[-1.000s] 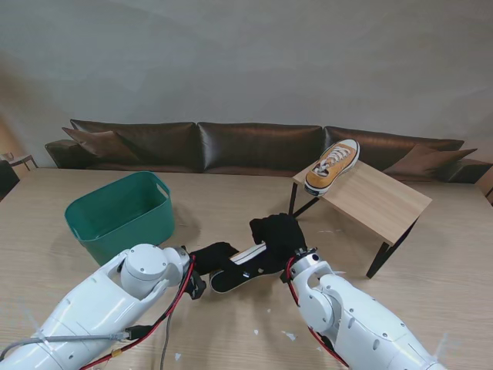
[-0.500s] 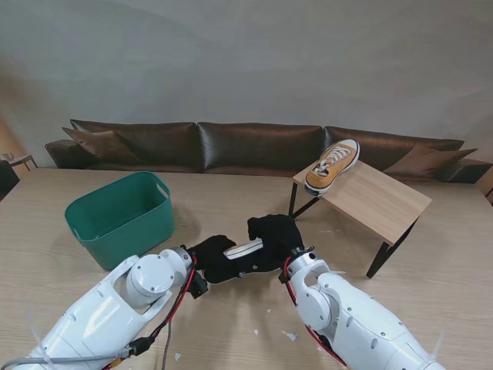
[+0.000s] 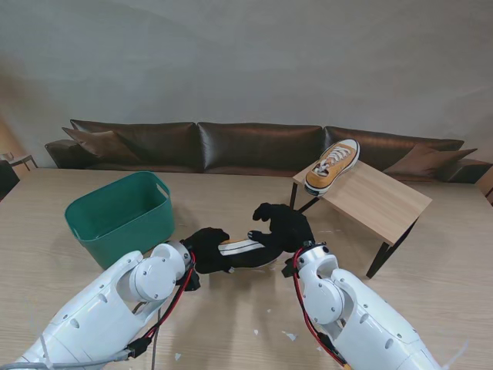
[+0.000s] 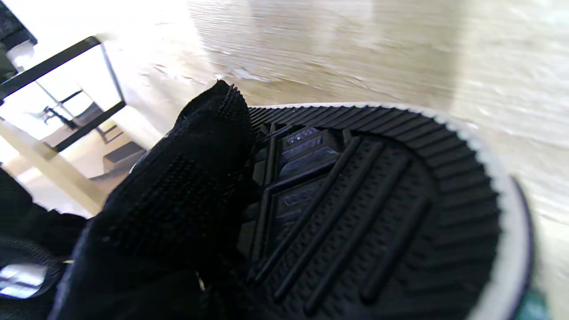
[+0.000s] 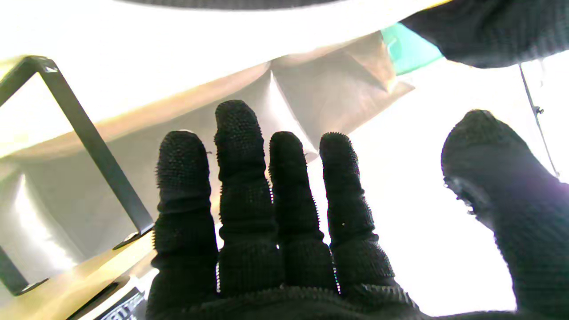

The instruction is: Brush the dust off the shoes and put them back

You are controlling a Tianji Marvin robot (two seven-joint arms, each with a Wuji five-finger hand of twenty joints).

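A mustard-yellow low-top sneaker with a white sole edge (image 3: 245,252) is held just over the light wooden table (image 3: 231,324), between the two black-gloved hands and near its middle. The left hand (image 3: 206,248) is closed around the left end of the shoe; in the left wrist view, the black ridged rubber sole (image 4: 355,213) fills most of the picture, and a gloved finger (image 4: 195,178) is pressed flat against it. The right hand (image 3: 283,227) is seen at the shoe's right end, above and partly over it. In the right wrist view its four fingers (image 5: 240,169) are stretched straight, close side by side, with the thumb (image 5: 498,178) spread well apart from them, and nothing is gripped between them. Whether the palm touches the shoe cannot be told.

A second shoe, a mustard-yellow canvas sneaker with white laces and white sole (image 3: 332,165), lies on a small tilted wooden shelf with black metal legs (image 3: 377,202), to the right and farther from me than the hands. A green plastic tub (image 3: 121,214) stands on the table at the left, near the left arm. A dark brown leather sofa (image 3: 254,146) is seen beyond the table's far edge.
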